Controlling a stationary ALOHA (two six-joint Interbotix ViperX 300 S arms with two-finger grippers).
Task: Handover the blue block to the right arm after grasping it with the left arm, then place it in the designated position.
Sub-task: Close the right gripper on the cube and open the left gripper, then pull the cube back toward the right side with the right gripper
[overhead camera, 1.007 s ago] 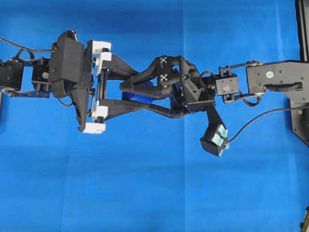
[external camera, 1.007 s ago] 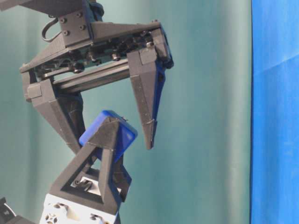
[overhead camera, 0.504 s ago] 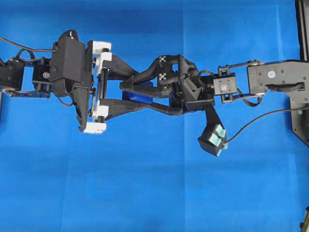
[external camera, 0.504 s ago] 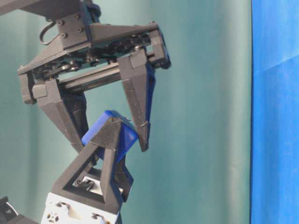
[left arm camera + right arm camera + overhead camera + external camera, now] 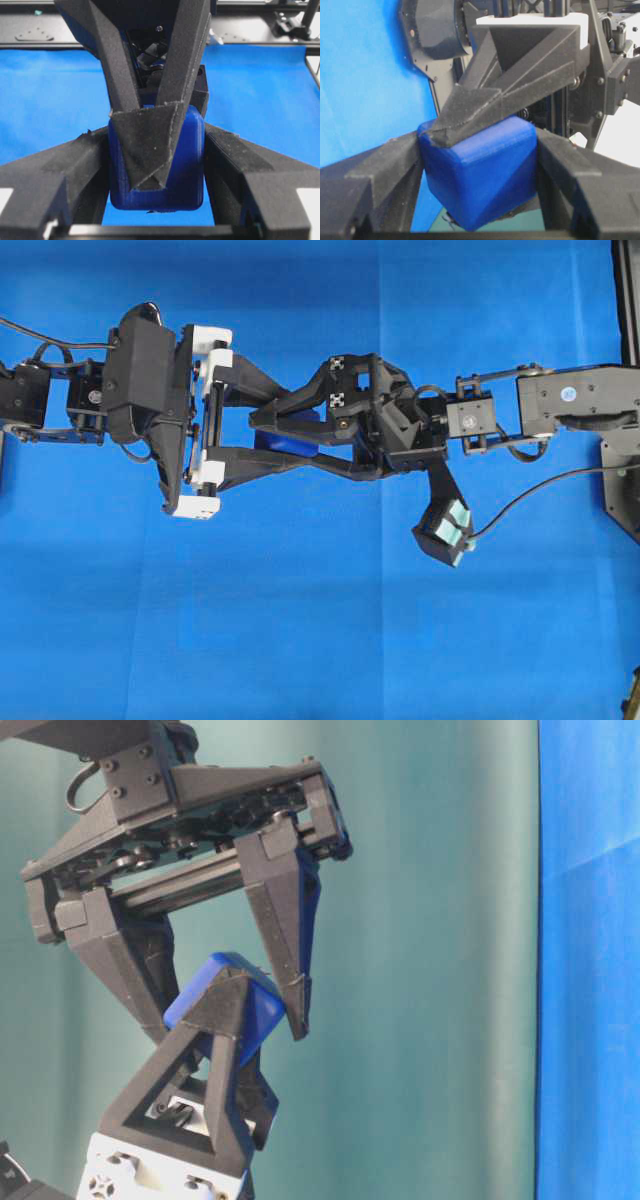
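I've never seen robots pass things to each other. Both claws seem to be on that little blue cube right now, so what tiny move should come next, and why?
Probably the left gripper should open. The blue block sits pinched between the fingers of both it and the right gripper, which looks closed against the block's sides. With the block apparently secured from both directions, letting go on the left would complete the handover so the right arm can carry it away.

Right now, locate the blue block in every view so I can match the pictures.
Overhead: blue block left of center, mostly hidden between crossed fingers.
Table-level: left of center.
Left wrist: lower center.
Right wrist: lower center.
Shared landmark: left end effector gripping it.
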